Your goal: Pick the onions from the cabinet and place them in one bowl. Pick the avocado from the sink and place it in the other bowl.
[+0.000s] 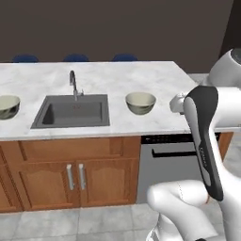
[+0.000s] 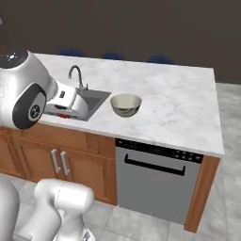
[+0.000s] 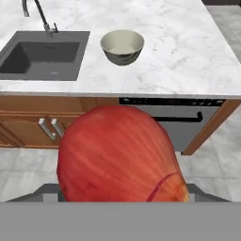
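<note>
- Hand view: end effector grips one red onion, held off the worktop's front edge.
- One bowl beside the sink; bare marble to its right.
- Left base view: two bowls, second left of the sink.

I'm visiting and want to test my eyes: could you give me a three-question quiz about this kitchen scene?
1. True or false: the glossy red onion sits right up against the tool's camera.
2. What lies just left of the nearer round cream bowl on the white marble counter? A) stove B) dark grey rectangular sink C) toaster
3. Fill in: the second cream bowl sits beyond the sink's ____ side in the left base view.

Key: 1 true; 2 B; 3 left.
</note>
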Controlling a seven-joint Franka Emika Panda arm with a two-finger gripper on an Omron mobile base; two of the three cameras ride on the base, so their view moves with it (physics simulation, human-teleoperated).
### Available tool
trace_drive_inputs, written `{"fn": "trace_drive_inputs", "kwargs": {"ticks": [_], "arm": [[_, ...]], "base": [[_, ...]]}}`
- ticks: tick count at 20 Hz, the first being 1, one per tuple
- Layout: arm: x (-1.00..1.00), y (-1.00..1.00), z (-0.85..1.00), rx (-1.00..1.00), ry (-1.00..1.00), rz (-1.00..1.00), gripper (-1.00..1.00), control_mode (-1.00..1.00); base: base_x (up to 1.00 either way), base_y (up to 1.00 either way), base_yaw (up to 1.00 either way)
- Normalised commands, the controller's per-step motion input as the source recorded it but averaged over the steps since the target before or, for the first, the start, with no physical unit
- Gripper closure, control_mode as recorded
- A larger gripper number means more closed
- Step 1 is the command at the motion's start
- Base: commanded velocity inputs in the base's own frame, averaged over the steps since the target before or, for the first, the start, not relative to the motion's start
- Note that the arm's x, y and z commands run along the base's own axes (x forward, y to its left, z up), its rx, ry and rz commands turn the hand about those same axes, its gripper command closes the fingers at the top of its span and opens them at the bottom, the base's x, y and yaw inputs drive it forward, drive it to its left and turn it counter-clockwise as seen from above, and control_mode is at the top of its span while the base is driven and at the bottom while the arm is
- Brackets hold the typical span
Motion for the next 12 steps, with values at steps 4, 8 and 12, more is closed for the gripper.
{"fn": "trace_drive_inputs", "kwargs": {"ticks": [4,8,12], "arm": [[0.0,0.0,0.0,0.0,0.0,0.0,1.0,1.0],[0.0,0.0,0.0,0.0,0.0,0.0,1.0,1.0],[0.0,0.0,0.0,0.0,0.0,0.0,1.0,1.0]], "base": [[0.6,0.15,-0.23],[0.53,0.19,-0.22],[0.25,0.2,-0.19]]}}
